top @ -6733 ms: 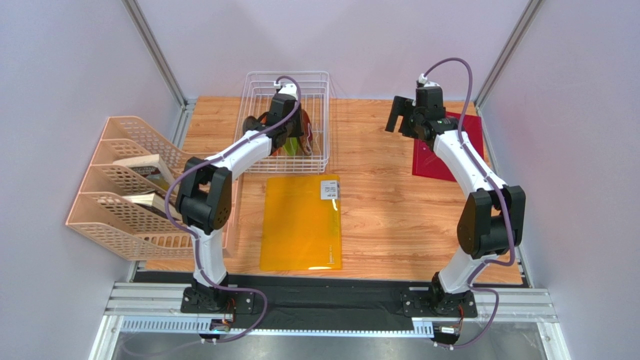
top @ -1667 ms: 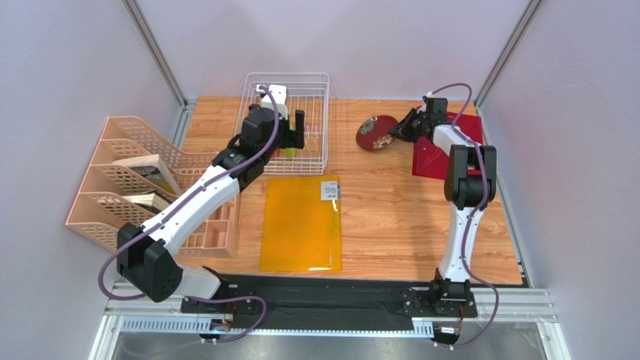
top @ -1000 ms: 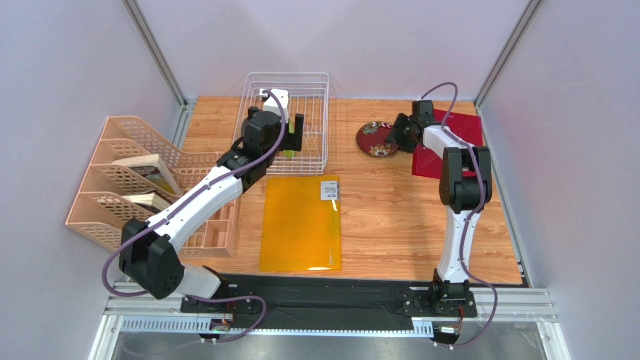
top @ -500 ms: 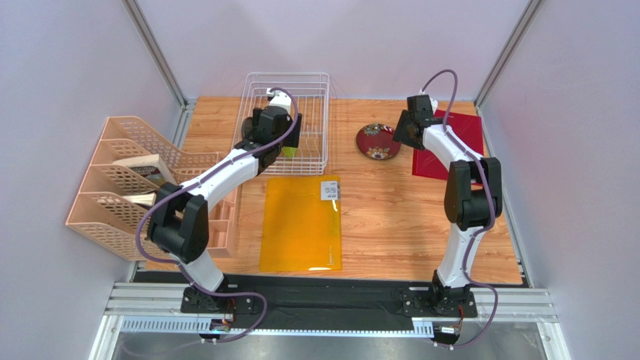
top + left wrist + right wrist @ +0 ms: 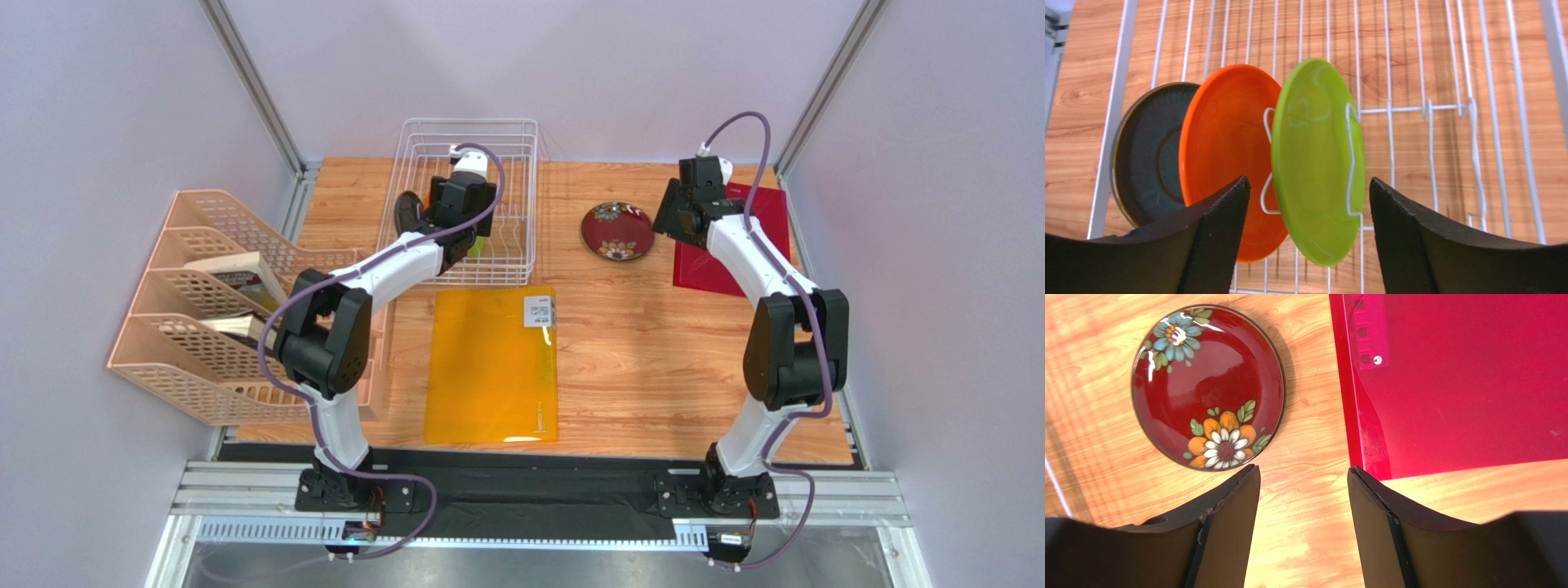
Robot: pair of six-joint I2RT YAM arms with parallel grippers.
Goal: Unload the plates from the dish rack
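Note:
The white wire dish rack [image 5: 466,124] stands at the back left. Three plates stand upright between its tines [image 5: 1425,110]: lime green [image 5: 1318,159], orange [image 5: 1229,153] and dark grey [image 5: 1143,153]. My left gripper [image 5: 1309,190] reaches down into the rack [image 5: 444,227]. Its jaws are open on either side of the lime plate's rim and do not touch it. The dark red floral plate [image 5: 617,230] lies flat on the table [image 5: 1207,386]. My right gripper [image 5: 1303,471] hangs open and holds nothing, above bare wood between that plate and the red mat [image 5: 1462,380].
A beige slotted file organizer [image 5: 209,306] holding books sits at the left edge, with a small compartment box [image 5: 350,374] beside it. A yellow folder [image 5: 491,361] lies in front of the rack. The red mat [image 5: 724,263] is at the back right, by the wall.
The right gripper set the floral plate flat on the table, let go and drew back towards the mat. The left gripper came down over the lime plate, its jaws narrowing somewhat.

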